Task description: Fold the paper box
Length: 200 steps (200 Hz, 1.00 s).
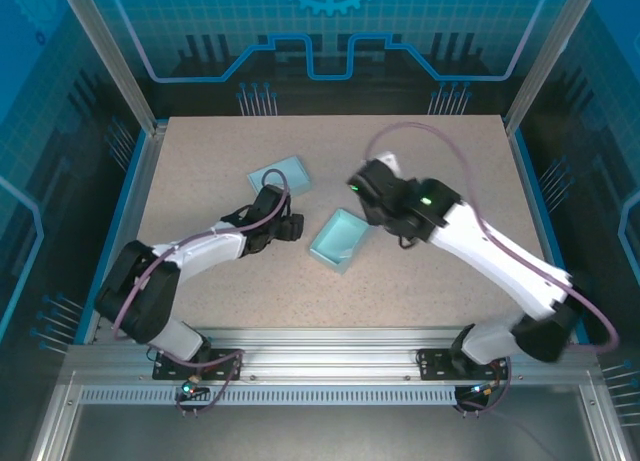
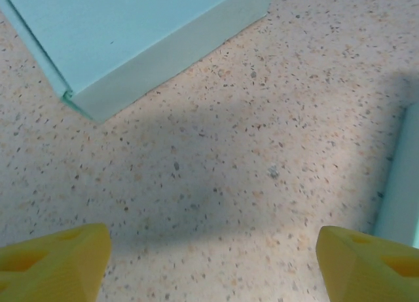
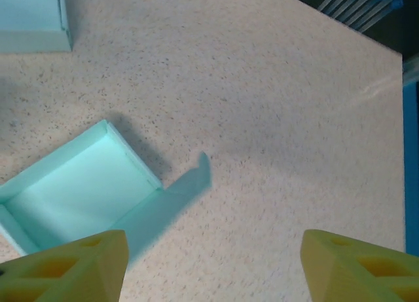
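1. Two pale teal paper pieces lie on the speckled table. The open tray, my landmark, sits mid-table between both arms.
2. Left of the tray, just beside its long side, the left end effector hangs released, its yellow fingers spread over bare table.
3. Beyond the tray, to its far left, lies the closed box, flat-topped and crisp-edged, in matte card.
4. The tray itself is thin card, a shallow rectangle with upright walls. Its long axis slants from near-left to far-right. One flap stands up off the table, not yet folded over.
5. Right of the tray, at its far corner, the right end effector is released and empty. It looks the nearer to that flap, so the fold probably falls to it.
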Available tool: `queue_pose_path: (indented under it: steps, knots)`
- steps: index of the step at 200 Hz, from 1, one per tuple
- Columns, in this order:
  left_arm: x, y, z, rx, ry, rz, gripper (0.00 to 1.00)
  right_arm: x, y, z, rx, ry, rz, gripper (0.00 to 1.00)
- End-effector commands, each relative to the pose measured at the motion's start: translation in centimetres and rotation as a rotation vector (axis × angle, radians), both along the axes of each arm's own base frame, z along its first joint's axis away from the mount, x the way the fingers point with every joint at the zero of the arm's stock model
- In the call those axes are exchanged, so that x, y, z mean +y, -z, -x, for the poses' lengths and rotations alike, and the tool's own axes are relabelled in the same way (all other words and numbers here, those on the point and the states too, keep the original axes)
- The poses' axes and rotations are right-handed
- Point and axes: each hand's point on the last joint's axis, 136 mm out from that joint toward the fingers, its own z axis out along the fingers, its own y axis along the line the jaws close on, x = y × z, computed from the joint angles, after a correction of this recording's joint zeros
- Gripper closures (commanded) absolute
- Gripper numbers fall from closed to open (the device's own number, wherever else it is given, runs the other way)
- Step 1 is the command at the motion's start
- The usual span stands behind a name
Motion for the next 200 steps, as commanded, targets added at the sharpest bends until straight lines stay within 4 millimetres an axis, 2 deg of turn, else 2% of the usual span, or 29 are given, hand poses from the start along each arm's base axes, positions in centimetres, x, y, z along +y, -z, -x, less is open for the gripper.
queue_pose_path:
  steps: [1,23,41,56,79,114,135,168,172,177,200]
  knots:
    - [0.2,0.7,-0.8,0.042,0.011,-0.056,0.2,-2.7,3.1,1.4,0.039,0.129,-0.215,0.33]
    - [-0.7,2.0,-0.8,0.095,0.028,-0.037,0.25,-3.8,8.8,2.7,0.14,0.18,-0.417,0.4]
    - [-1.2,3.0,-0.6,0.138,0.035,-0.023,0.29,-3.4,13.2,3.2,0.203,0.198,-0.538,0.57]
    - [-1.5,4.0,-0.4,0.174,0.04,-0.009,0.31,-2.0,15.5,2.8,0.229,0.179,-0.62,0.63]
    - [-2.7,5.2,0.4,0.217,0.067,0.044,0.35,-0.6,18.3,1.7,0.267,0.168,-0.647,0.69]
    - [-4.1,6.3,2.2,0.244,0.094,0.121,0.37,1.5,21.1,-0.8,0.321,0.13,-0.662,0.73]
    - [-5.0,6.4,3.7,0.244,0.107,0.17,0.38,2.5,22.1,-3.0,0.339,0.099,-0.667,0.75]
    - [-6.7,5.9,6.5,0.227,0.139,0.247,0.38,3.3,23.3,-7.0,0.385,0.05,-0.709,0.78]
    - [-6.9,5.7,6.8,0.22,0.144,0.258,0.38,3.2,23.9,-7.0,0.403,0.051,-0.713,0.78]
    - [-7.4,5.6,7.3,0.216,0.153,0.271,0.38,3.6,23.0,-8.4,0.385,0.031,-0.732,0.78]
    - [-9.9,4.5,9.2,0.186,0.209,0.346,0.38,4.9,22.9,-10.8,0.424,-0.046,-0.763,0.75]
